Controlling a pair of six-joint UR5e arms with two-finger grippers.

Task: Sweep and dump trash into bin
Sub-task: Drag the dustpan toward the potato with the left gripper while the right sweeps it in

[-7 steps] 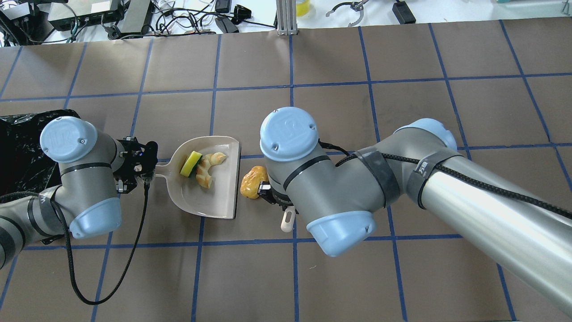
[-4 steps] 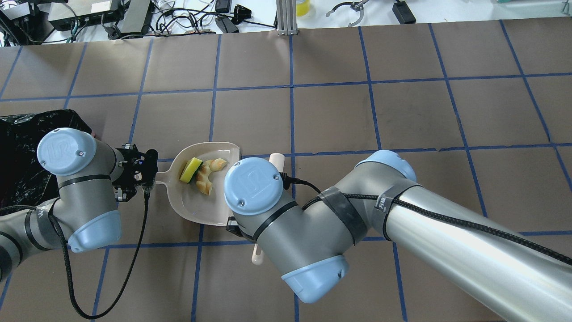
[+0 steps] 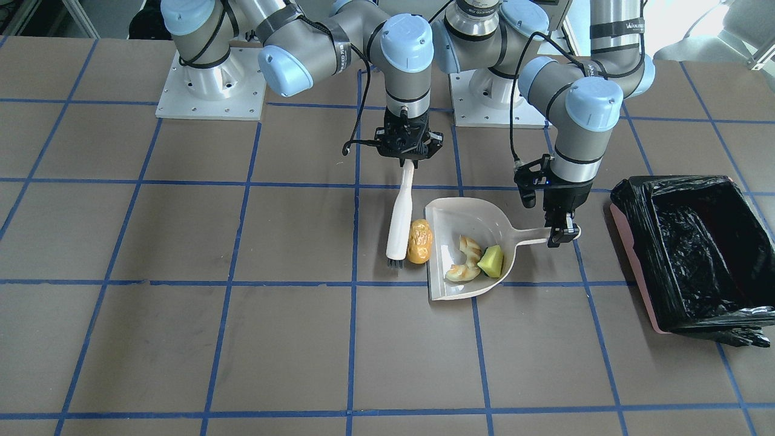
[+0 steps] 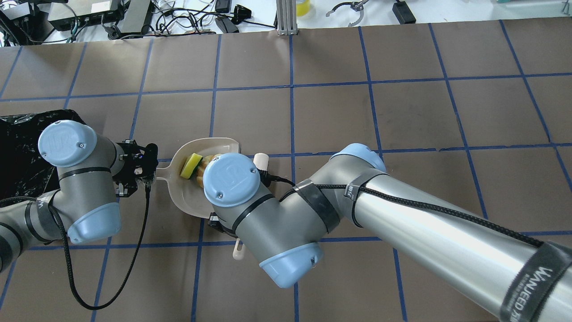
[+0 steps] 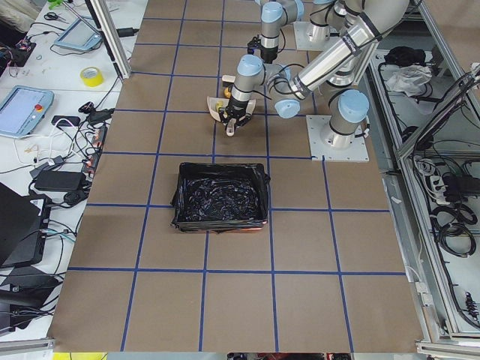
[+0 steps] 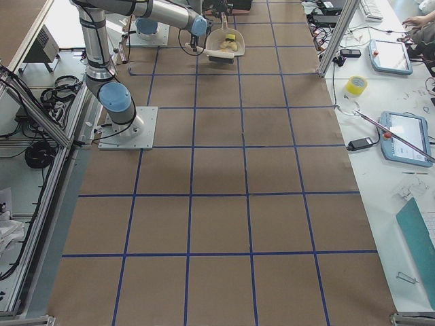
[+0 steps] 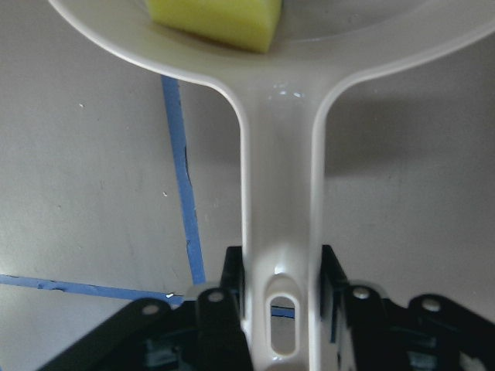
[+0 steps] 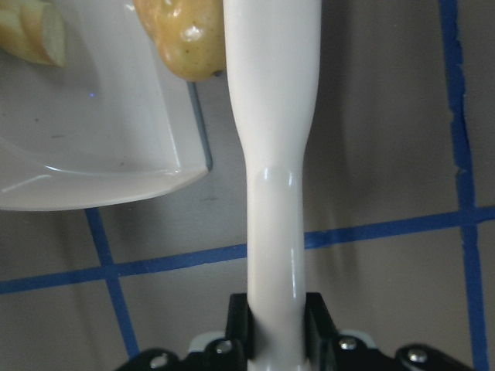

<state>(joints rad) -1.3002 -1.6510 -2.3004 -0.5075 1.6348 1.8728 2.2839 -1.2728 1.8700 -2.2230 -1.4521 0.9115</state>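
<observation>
My left gripper (image 3: 561,234) is shut on the handle of the pale dustpan (image 3: 449,218), which rests on the table; the wrist view shows the fingers (image 7: 232,290) clamping the dustpan handle (image 7: 278,201). The tan croissant (image 3: 462,264) and the yellow-green wedge (image 3: 491,261) lie inside the pan. My right gripper (image 3: 407,158) is shut on the white brush (image 3: 399,218), bristles down. The orange-brown lump (image 3: 419,240) sits between the brush and the pan's open lip, touching both, as the right wrist view (image 8: 186,39) also shows. The black-lined pink bin (image 3: 696,254) stands beyond the dustpan handle.
In the overhead view my right arm (image 4: 250,201) covers the lump and part of the dustpan (image 4: 187,197). The bin's black bag (image 4: 18,147) is at the left edge, behind my left arm. Cables and equipment lie past the table's far edge.
My right arm has swept the brush leftward towards the dustpan and now covers the orange lump and the pan's mouth. The left gripper and dustpan have barely shifted.
</observation>
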